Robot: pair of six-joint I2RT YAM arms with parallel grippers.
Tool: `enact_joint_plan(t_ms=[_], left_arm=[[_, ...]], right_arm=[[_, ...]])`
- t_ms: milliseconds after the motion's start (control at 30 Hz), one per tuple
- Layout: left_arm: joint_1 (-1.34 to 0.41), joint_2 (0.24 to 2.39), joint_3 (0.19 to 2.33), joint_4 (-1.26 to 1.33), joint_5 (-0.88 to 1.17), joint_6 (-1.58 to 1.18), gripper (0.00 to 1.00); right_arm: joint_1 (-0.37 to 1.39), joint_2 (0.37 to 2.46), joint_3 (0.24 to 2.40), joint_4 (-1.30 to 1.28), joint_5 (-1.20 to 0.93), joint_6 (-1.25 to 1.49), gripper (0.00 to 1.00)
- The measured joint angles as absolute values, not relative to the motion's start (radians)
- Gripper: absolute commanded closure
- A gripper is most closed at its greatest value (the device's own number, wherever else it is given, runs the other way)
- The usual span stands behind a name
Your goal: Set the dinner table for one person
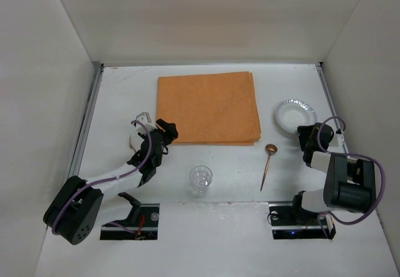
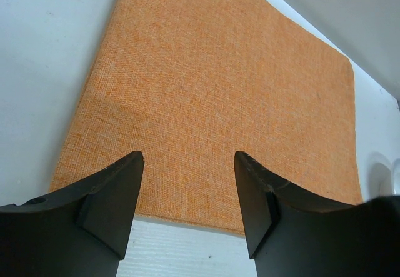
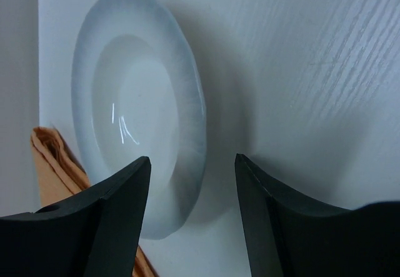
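The white dinner table [image 1: 125, 89] holds an orange cloth mat [image 1: 209, 107] at the back middle. A white plate [image 1: 295, 115] lies to the mat's right. A clear glass [image 1: 200, 179] stands near the front middle, and a brown spoon [image 1: 267, 164] lies to its right. My left gripper [image 1: 166, 131] is open and empty at the mat's near left corner; the mat [image 2: 219, 89] fills the left wrist view. My right gripper [image 1: 306, 138] is open and empty just in front of the plate [image 3: 137, 108], whose near rim lies between the fingers in the right wrist view.
Thin metal rails [image 1: 87, 114] run along both sides of the table, with white walls around it. The arm bases [image 1: 131, 217] sit at the near edge.
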State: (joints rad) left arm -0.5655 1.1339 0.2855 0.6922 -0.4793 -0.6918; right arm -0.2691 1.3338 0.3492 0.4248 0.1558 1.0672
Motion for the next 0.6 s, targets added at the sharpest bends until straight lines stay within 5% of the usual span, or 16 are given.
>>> enact_joint_plan(t_ms=[367, 600], left_arm=[[-0.564, 1.14, 0.286, 0.702, -0.479, -0.691, 0.43], [-0.567, 1.142, 0.286, 0.712, -0.479, -0.691, 0.43]], right_arm=[[-0.3, 1.551, 0.312, 0.75, 0.073, 1.184, 0.74], [-0.322, 1.584, 0.244, 0.905, 0.02, 1.254, 0.83]])
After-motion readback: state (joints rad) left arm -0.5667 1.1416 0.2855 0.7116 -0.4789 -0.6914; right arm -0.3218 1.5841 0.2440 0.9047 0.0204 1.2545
